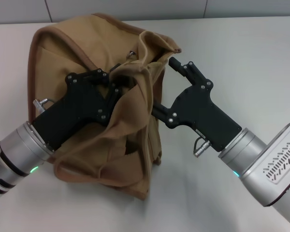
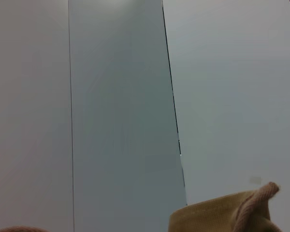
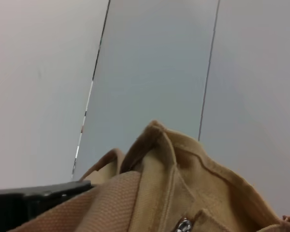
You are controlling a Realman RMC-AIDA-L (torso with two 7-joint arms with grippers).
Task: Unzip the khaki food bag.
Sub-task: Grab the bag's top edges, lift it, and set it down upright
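The khaki food bag [image 1: 87, 43] lies slumped on the white table [image 1: 251, 53], its wide straps bunched at the top. A small silver pull [image 1: 132, 54] shows near the top edge. My left gripper [image 1: 117, 89] reaches in from the lower left. Its fingers converge into the folds of a strap and look shut on the fabric. My right gripper [image 1: 160, 84] comes from the lower right and is open. One finger sits high by the strap's end, the other low against the bag's side. The right wrist view shows the bag [image 3: 183, 169] and a silver piece [image 3: 183, 224]. The left wrist view shows only a khaki edge [image 2: 217, 215].
Bare white tabletop lies to the right of the bag and in front of it. A grey panelled wall [image 1: 135, 7] runs along the table's far edge. A black gripper part [image 3: 34, 203] shows in the right wrist view.
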